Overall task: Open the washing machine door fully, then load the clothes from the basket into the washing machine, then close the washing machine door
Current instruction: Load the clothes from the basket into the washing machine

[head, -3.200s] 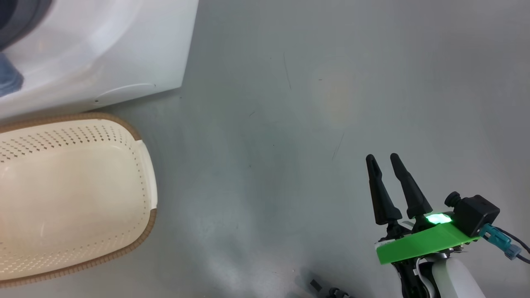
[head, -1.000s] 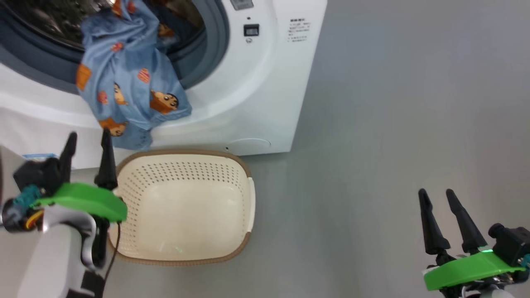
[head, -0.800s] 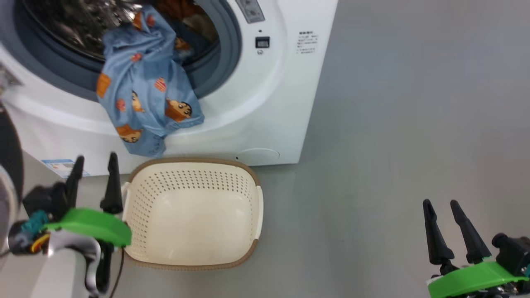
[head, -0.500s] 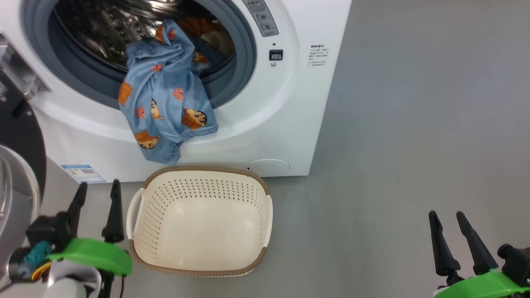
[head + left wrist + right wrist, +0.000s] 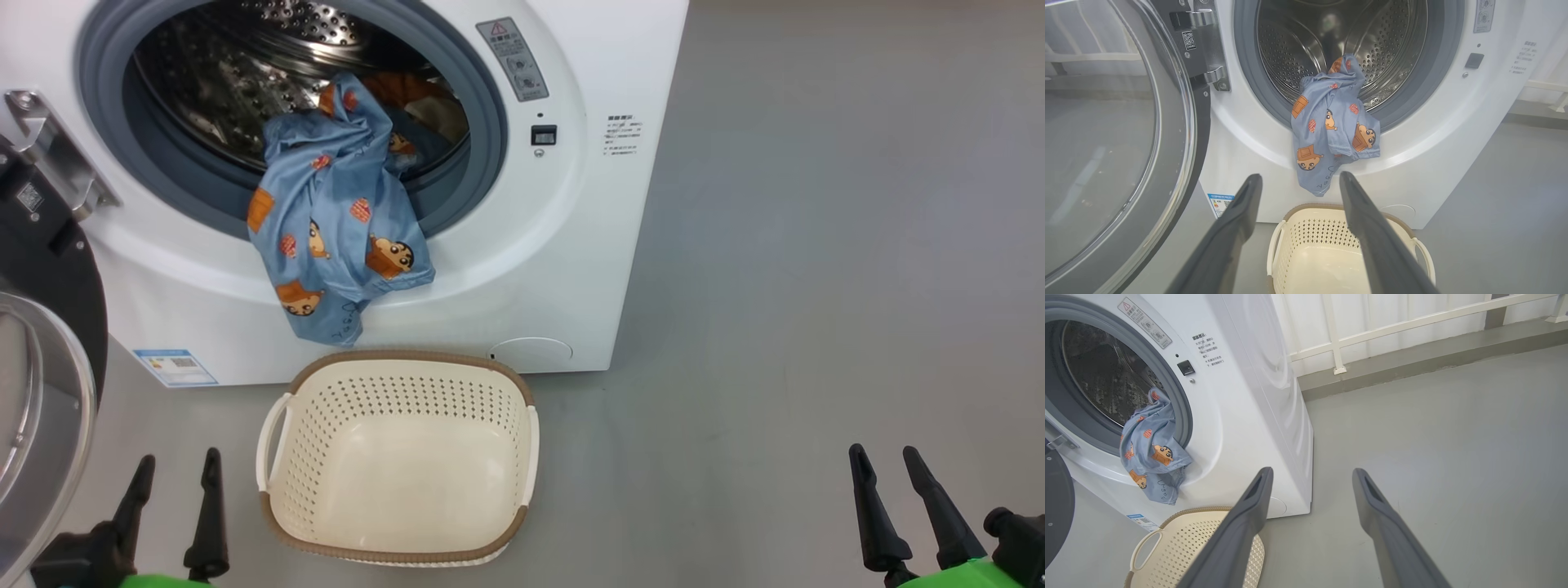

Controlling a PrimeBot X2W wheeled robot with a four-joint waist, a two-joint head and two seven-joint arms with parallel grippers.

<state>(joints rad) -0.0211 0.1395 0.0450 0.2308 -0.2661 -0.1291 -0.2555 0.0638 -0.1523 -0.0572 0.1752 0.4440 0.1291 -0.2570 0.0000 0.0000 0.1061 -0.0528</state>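
The white washing machine (image 5: 571,245) stands open, its door (image 5: 33,408) swung out to the left. Light blue clothes (image 5: 339,237) with orange cartoon prints hang out over the grey seal and down the front, partly inside the steel drum (image 5: 245,73). The cream basket (image 5: 506,400) sits on the floor below them with nothing in it. My left gripper (image 5: 178,461) is open at the lower left, beside the basket. My right gripper (image 5: 883,457) is open at the lower right, far from everything. The clothes (image 5: 1331,126) and door (image 5: 1180,134) show in the left wrist view, the clothes (image 5: 1151,453) in the right wrist view.
Bare grey floor (image 5: 816,286) spreads to the right of the machine. A white railing and a grey kerb (image 5: 1412,363) run behind the machine in the right wrist view. A blue label (image 5: 175,367) is stuck low on the machine's front.
The head camera has swung and tilted up, bringing the machine, clothes and basket into fuller view. Both grippers now sit lower in the picture, the right still open and the left now opened.
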